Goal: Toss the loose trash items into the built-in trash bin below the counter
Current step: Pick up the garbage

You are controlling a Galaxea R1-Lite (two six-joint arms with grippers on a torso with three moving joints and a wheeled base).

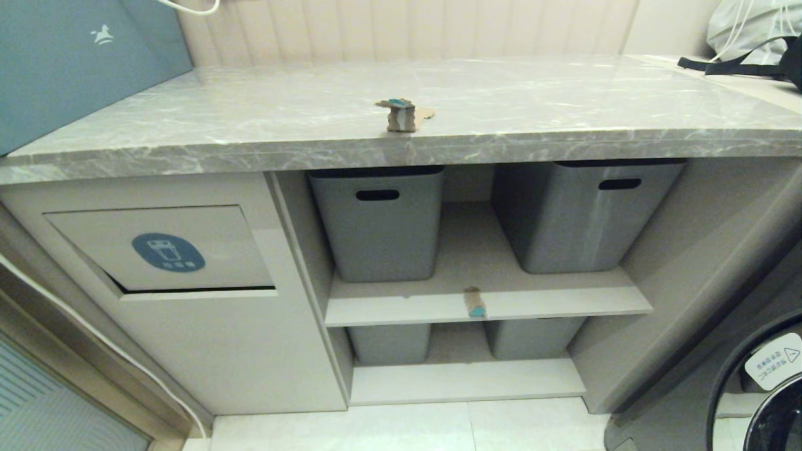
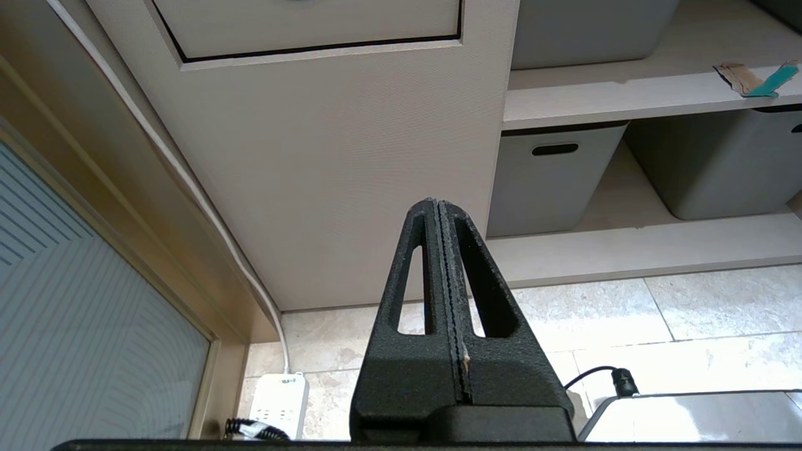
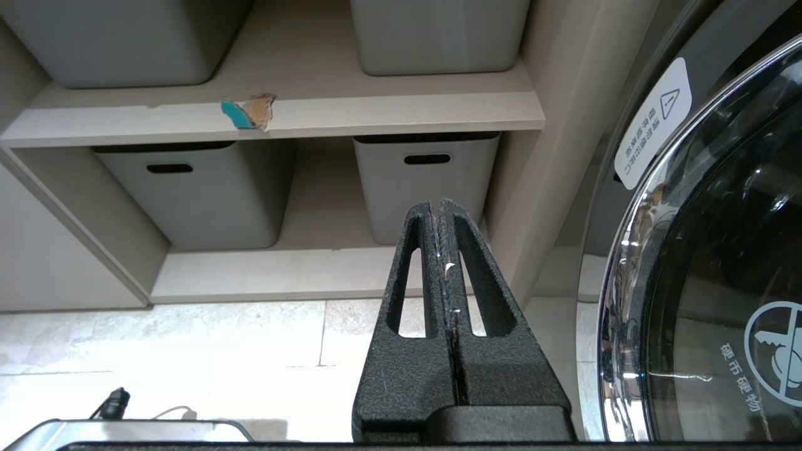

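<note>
A tan cardboard scrap with a teal patch (image 1: 401,114) stands near the front edge of the grey marble counter (image 1: 250,119). A second scrap (image 1: 474,302) lies at the front of the middle shelf, also seen as the shelf scrap (image 2: 749,78) and the shelf scrap (image 3: 249,111). The beige bin flap (image 1: 164,248) with its round blue sticker sits in the cabinet front at the left, slightly ajar at its lower edge. My left gripper (image 2: 437,203) hangs low before the cabinet, shut and empty. My right gripper (image 3: 437,203) hangs low before the lower shelves, shut and empty. Neither shows in the head view.
Grey tubs (image 1: 381,219) with slot handles fill both shelves. A washing machine door (image 1: 767,388) stands at the right. A teal box (image 1: 75,62) sits on the counter's left end, a bag (image 1: 752,37) at its far right. A power strip (image 2: 276,404) and cable lie on the floor.
</note>
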